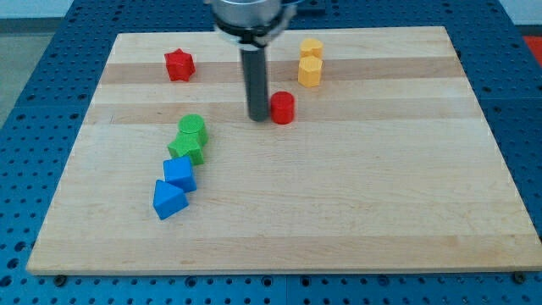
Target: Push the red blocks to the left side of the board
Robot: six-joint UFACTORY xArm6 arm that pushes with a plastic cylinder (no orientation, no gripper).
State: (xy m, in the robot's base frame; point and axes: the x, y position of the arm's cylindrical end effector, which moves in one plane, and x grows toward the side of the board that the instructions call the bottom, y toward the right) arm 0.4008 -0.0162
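The arm carried no hand or gripper, so there was nothing to be spread or pressed together; it ended in a straight dark rod (257, 80) that came down from the view's top. The rig line's "my tip" (257, 118) rested on the wooden board (381, 195), just to the view's left of the red cylinder (282, 108), touching it or very nearly so; a gap between them could not be made out. That red cylinder stood a little above the board's middle, slightly toward the view's right of centre. The other red block, a red star (179, 64), lay near the board's top edge, well toward the view's left and well apart from the tip. Two yellow blocks sat near the top edge to the view's right of the rod: an upper yellow block (312, 47) touching a lower yellow block (310, 71) directly beneath it. On the view's left half of the board a diagonal chain ran downward: a green cylinder (192, 127), a green star (186, 148) touching it below, then a blue cube (179, 174), and last a blue wedge (168, 200) toward the view's bottom left. The board lay on a blue perforated table (34, 102).
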